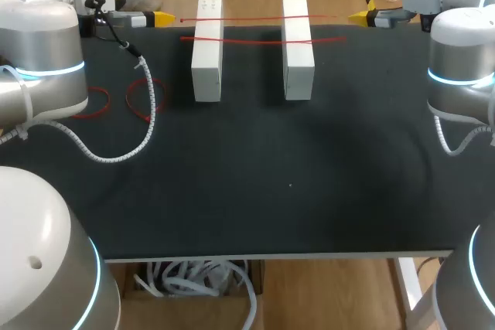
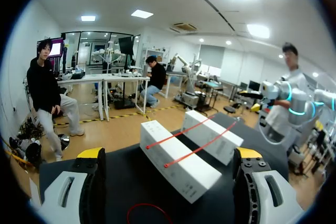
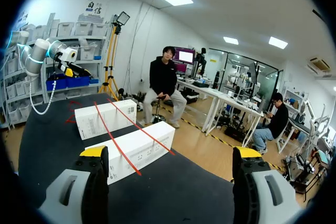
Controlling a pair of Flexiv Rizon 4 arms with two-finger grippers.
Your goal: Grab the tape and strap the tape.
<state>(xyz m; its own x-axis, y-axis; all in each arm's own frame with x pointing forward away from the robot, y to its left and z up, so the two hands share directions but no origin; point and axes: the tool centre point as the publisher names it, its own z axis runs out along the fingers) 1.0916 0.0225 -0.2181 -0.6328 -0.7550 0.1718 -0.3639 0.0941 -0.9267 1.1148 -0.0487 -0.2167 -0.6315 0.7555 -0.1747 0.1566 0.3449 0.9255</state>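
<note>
left claw [image 1: 157,18]: wide, empty
right claw [image 1: 362,16]: wide, empty
tape [image 1: 255,39]: two red strips lying across both white boxes [image 1: 207,67]

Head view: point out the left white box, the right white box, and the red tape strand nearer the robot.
left white box [image 1: 207,58], head view, top face.
right white box [image 1: 298,58], head view, top face.
red tape strand [image 1: 253,40], head view, span between the boxes.
</note>
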